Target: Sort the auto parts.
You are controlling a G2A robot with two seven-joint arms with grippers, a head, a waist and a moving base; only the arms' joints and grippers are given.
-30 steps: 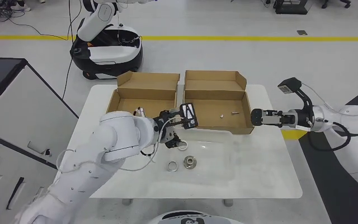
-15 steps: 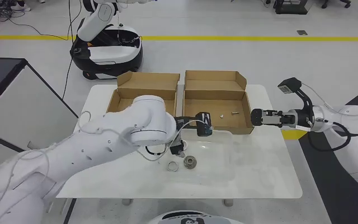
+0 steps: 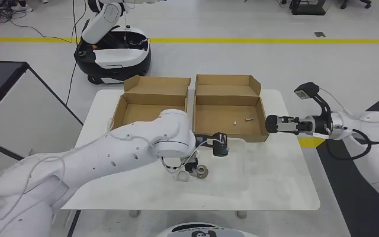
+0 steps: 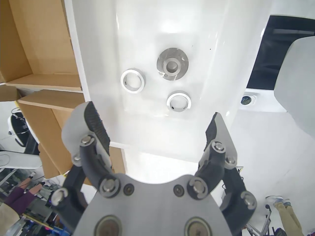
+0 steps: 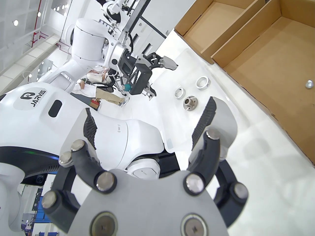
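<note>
Boxes of cardboard sit side by side along the far edge of the tabletop (image 3: 272,178) in the top view. The left box (image 3: 142,112) is at 11 o'clock and the right box (image 3: 228,112) at 1 o'clock, with small silver pieces (image 3: 235,123) on the right box's floor. The left arm (image 3: 160,142) comes in from 8 o'clock and ends near the tabletop's middle. Toward 6 o'clock from that middle lie a front ring (image 3: 183,176) and a flanged hub (image 3: 201,172), close together but apart. The right hand (image 3: 269,124) hangs at 3 o'clock, just beside the right box's outer wall.

In the left wrist view the left hand (image 4: 152,111) is spread wide and holds nothing. Past its fingertips, on the white surface, lie the flanged hub, the front ring and a back ring (image 4: 133,80). The three form a loose triangle, none touching, and the back ring is the one nearest the boxes.

In the right wrist view the right hand's fingers stand wide apart and empty. Beyond them the same three parts lie in a cluster near the right box. The left hand hovers above the tabletop just beside them, well apart from the right hand.
</note>
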